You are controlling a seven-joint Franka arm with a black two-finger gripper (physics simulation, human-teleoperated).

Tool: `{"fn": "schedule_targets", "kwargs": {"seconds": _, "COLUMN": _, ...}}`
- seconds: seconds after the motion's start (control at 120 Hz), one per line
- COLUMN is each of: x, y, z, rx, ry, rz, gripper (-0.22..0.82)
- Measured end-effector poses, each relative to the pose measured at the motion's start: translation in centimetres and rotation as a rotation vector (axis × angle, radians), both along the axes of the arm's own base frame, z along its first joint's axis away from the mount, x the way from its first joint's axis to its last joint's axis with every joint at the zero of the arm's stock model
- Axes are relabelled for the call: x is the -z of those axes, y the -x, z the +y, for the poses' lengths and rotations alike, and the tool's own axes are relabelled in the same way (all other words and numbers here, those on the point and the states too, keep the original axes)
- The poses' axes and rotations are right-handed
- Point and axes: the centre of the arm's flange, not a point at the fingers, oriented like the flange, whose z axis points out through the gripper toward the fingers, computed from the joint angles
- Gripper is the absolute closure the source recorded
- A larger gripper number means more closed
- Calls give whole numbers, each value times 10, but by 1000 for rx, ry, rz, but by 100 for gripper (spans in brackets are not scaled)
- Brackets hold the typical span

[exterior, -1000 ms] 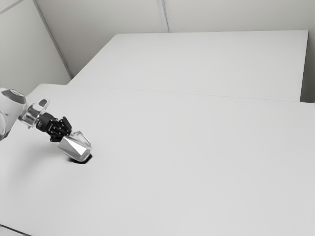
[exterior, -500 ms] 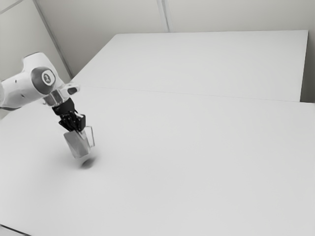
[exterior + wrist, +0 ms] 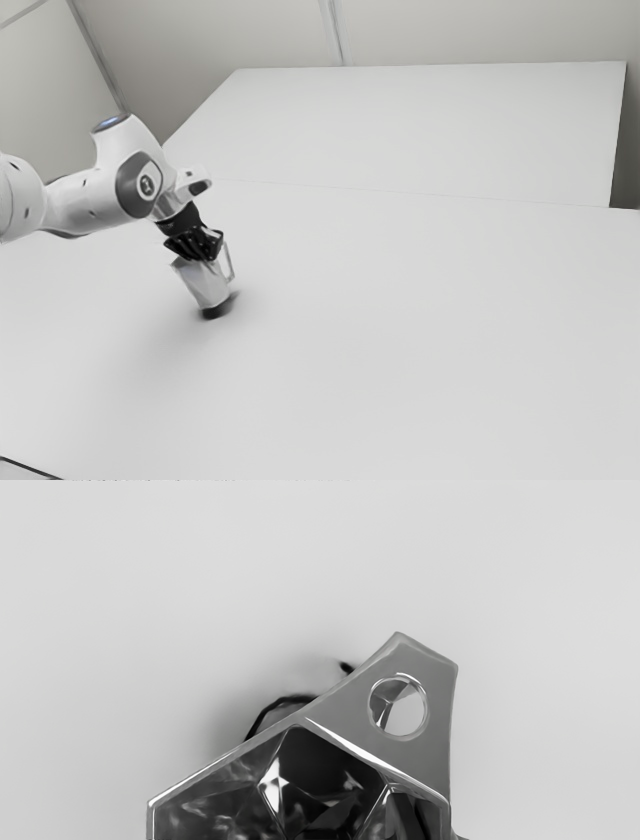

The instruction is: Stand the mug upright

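Pincer (image 3: 204,256) closed on tilted mug (image 3: 207,286) at rim

White table (image 3: 430,350), pale wall (image 3: 480,30) beyond

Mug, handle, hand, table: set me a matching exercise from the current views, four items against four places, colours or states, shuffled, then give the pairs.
1. Mug
2. Mug's handle
3. Hand
4. Table

A. Black, at the mug's upper end
B. Pale, spread out below the other three
C. Tilted, not upright
D. Grey, with a round opening in the wrist view

Pairs: 1-C, 2-D, 3-A, 4-B
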Motion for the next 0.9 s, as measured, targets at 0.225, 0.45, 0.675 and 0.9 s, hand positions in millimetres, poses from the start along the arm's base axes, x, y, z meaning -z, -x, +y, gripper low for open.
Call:
{"fn": "schedule_targets", "kwargs": {"seconds": 0.225, "x": 16, "y": -8, "z": -4, "rx": -59, "ry": -4, "rz": -10, "gripper": 68}}
{"fn": "schedule_targets", "kwargs": {"seconds": 0.45, "x": -5, "y": -10, "z": -17, "rx": -68, "ry": -14, "rz": -45, "gripper": 25}}
{"fn": "schedule_targets", "kwargs": {"seconds": 0.675, "x": -68, "y": -21, "z": -23, "rx": -30, "ry": -90, "rz": -148, "gripper": 9}}
{"fn": "schedule_targets", "kwargs": {"seconds": 0.9, "x": -151, "y": -35, "z": -20, "rx": 31, "ry": -224, "rz": -156, "gripper": 3}}
